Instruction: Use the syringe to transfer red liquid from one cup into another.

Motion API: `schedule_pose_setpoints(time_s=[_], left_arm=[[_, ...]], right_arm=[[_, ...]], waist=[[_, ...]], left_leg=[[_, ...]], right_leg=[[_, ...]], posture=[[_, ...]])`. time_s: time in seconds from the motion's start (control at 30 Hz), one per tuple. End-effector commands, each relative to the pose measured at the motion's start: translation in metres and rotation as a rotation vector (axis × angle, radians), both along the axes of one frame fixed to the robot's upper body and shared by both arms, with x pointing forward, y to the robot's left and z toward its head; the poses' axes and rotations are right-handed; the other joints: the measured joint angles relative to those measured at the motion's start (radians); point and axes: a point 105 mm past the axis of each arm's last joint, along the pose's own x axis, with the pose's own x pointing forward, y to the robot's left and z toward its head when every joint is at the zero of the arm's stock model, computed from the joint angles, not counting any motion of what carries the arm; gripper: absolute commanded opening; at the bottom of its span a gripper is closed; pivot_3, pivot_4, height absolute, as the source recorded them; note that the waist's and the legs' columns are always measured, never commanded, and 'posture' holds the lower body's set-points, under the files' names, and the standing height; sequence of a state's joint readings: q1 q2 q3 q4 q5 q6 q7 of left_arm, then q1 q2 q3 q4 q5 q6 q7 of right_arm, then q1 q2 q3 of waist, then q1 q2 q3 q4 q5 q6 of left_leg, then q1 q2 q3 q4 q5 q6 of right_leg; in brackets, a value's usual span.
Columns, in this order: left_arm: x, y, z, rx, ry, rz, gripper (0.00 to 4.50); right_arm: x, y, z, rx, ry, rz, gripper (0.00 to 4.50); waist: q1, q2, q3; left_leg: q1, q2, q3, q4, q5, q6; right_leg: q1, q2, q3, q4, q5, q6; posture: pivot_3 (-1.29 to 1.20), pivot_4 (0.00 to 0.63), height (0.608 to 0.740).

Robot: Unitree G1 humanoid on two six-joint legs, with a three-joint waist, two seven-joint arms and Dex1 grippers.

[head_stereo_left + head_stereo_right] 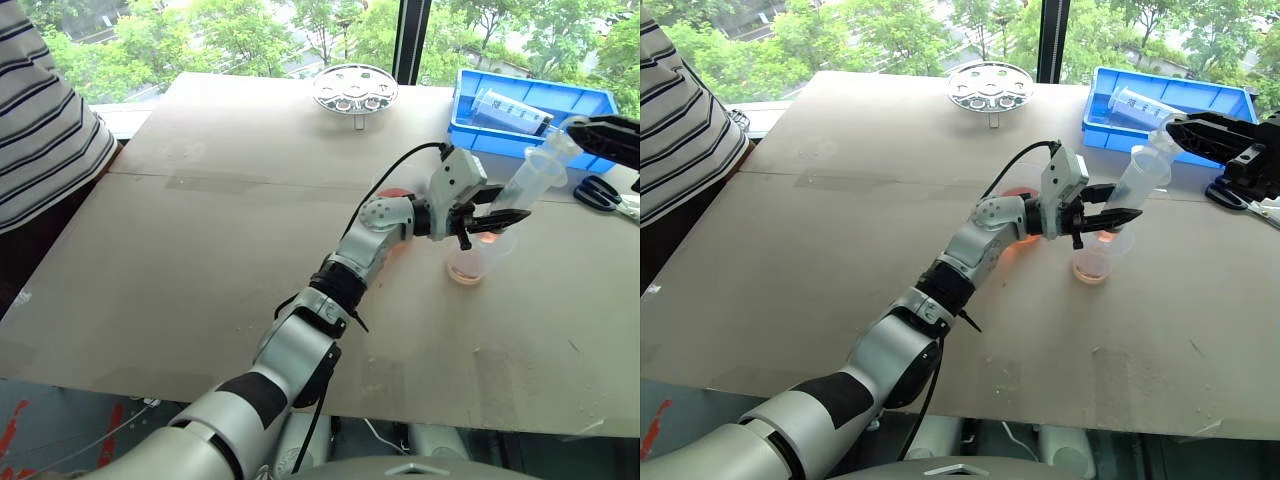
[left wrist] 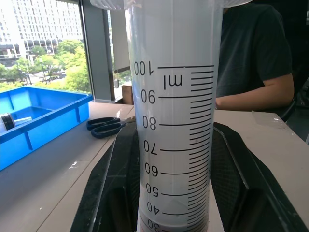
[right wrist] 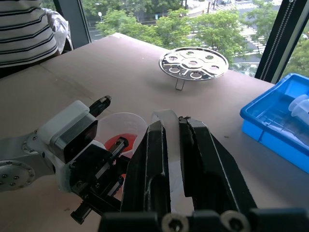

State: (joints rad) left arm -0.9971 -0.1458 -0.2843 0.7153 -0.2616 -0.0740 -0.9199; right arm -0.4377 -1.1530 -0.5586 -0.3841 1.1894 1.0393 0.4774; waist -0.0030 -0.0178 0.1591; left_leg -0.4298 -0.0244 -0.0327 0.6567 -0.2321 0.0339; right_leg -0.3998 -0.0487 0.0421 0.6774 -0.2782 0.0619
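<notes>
Above the smaller cup (image 1: pixel 470 265), the syringe (image 1: pixel 530 180) is pinched at the barrel by the left hand (image 1: pixel 505 215) and at its plunger (image 3: pixel 163 116) by the right hand (image 3: pixel 172 124). Discharging appears due, so a steady push is required.

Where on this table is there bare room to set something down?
Free: the wide stretch of table between the person's striped sleeve, the round metal rack and the left arm. Crowded: around the small cup, blue bin and scissors.
</notes>
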Motion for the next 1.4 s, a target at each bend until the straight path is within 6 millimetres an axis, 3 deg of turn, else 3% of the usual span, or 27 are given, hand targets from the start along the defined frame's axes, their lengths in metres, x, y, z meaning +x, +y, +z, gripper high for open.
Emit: schedule_pose_setpoints(time_s=[0.03, 0.93, 1.1, 1.33, 1.4], left_arm=[[-0.03, -0.029, 0.022, -0.121, 0.002, -0.108, 1.39], [-0.028, -0.029, 0.035, -0.148, -0.005, -0.098, 1.39], [-0.028, -0.029, 0.035, -0.149, -0.005, -0.101, 1.39], [-0.029, -0.028, 0.039, -0.166, 0.014, -0.115, 1.39], [-0.03, -0.027, 0.039, -0.172, 0.022, -0.122, 1.39]], right_arm=[[-0.003, 0.01, 0.0, -0.049, -0.017, 0.038, 0.08], [-0.003, 0.029, -0.04, -0.137, 0.104, 0.118, 0.08], [-0.002, 0.029, -0.034, -0.113, 0.072, 0.117, 0.08], [-0.003, 0.026, -0.006, -0.016, -0.029, 0.135, 0.08], [-0.004, 0.025, 0.0, 0.018, -0.045, 0.142, 0.9]], waist=[[0.0, 0.0, 0.0], [0.001, 0.0, 0.0], [0.002, 0.0, 0.0], [0.002, 0.0, 0.0], [0.001, 0.0, 0.0]], left_leg=[[0.0, 0.0, 0.0, 0.0, 0.0, 0.0], [0.0, 0.0, 0.0, 0.0, 0.0, 0.0], [0.0, 0.0, 0.0, 0.0, 0.0, 0.0], [0.0, 0.0, 0.0, 0.001, 0.0, 0.0], [0.0, 0.0, 0.0, 0.001, 0.0, 0.0]], right_leg=[[0.0, 0.0, 0.0, 0.0, 0.0, 0.0], [0.0, 0.0, 0.0, 0.0, 0.0, 0.0], [0.0, 0.0, 0.0, 0.0, 0.0, 0.0], [0.0, 0.0, 0.0, 0.0, 0.0, 0.0], [0.0, 0.0, 0.0, 0.0, 0.0, 0.0]], posture=[[0.0, 0.15, 0.74], [0.0, 0.15, 0.74], [0.0, 0.15, 0.74], [0.0, 0.15, 0.74], [0.0, 0.15, 0.74]])
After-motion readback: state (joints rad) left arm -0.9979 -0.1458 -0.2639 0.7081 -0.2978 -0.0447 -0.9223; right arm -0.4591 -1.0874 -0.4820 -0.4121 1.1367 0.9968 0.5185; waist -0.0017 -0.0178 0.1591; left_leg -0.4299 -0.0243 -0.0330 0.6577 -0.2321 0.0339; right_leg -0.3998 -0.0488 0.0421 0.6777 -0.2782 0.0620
